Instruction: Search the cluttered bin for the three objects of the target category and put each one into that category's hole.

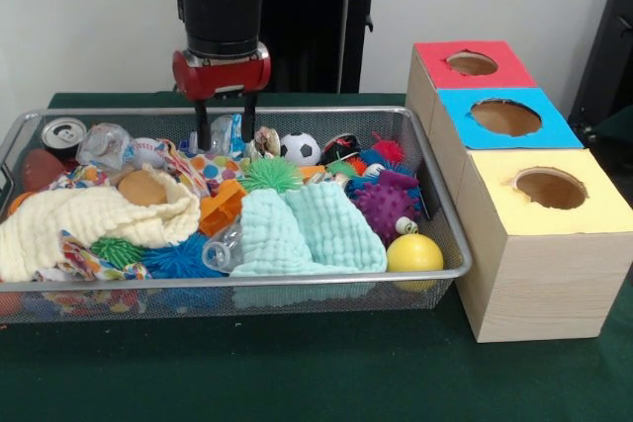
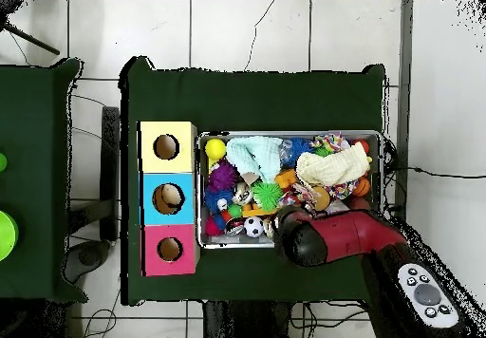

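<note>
We log one gripper (image 1: 225,133), fingers apart and empty, over the mesh bin (image 1: 447,244) near a soccer ball (image 1: 300,148); three-hole box (image 1: 524,274) beside.

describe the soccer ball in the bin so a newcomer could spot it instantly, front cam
Start at the wire mesh bin left of the three coloured boxes, and look along its far wall. The soccer ball sits there just right of the gripper. It is the only white ball with black patches; the nearby balls are spiky or plain.

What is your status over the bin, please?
Gripper open, down at the bin's back edge, holding nothing. Target category unclear. Cloths cover part of the clutter.
</note>
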{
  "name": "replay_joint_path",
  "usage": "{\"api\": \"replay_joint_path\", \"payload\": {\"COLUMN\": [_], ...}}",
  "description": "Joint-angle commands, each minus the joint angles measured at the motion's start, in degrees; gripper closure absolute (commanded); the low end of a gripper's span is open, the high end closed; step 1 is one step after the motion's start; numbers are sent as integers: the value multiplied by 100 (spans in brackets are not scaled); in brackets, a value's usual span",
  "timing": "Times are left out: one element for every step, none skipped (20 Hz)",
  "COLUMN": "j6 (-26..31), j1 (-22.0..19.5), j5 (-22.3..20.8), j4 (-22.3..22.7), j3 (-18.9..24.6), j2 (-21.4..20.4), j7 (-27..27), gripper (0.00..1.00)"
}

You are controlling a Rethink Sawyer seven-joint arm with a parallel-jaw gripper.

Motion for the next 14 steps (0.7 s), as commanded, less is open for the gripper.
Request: {"api": "replay_joint_path", "payload": {"j6": [-418,-444,-463,-433,-401,-243,-64,125,313,367,354,336,250,143], "j1": [349,381,399,407,421,412,402,380,357,349,335,344,341,350], "j5": [169,233,285,346,382,458,536,632,728,779,797,798,784,758], "j4": [508,555,607,635,695,726,799,845,890,915,943,916,886,839], "j3": [-1047,-1103,-1144,-1157,-1183,-1163,-1153,-1136,-1119,-1131,-1144,-1172,-1181,-1210], "j2": [14,9,12,-13,-84,-203,-377,-547,-718,-820,-849,-780,-636,-461], "j7": [1806,1799,1776,1725,1673,1555,1426,1276,1127,1055,1012,1007,1021,1060], "gripper": [0,0,0,0,0,0,0,0,0,0,0,0,0,0]}}
